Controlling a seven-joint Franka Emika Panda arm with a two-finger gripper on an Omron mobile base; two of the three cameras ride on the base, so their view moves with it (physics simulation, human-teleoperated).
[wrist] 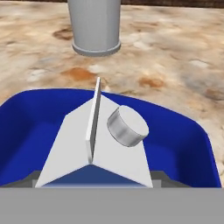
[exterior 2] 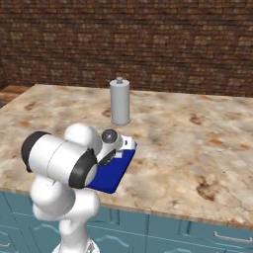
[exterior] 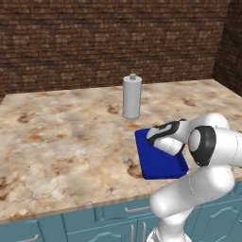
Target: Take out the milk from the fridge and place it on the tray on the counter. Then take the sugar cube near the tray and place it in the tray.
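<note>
The milk [wrist: 98,144] sat between the gripper [wrist: 94,183] fingers over the tray [wrist: 192,144], apparently gripped; light, stiff carton, best squeezed on its flat sides

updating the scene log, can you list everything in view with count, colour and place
milk carton: one, white with a grey round cap, over the tray, right in front of the pincer
tray: one, deep blue, near the front edge of the counter
sugar cube: one, tiny pale grey, on the counter just left of the tray, apart from it
canister: one, tall grey with a knob lid, upright on the counter behind the tray
counter: one, beige marbled with rusty patches, teal cabinet fronts below
brick wall: one, dark brown, behind the counter
pincer: one, dark tips either side of the carton; grip cannot be told
</note>
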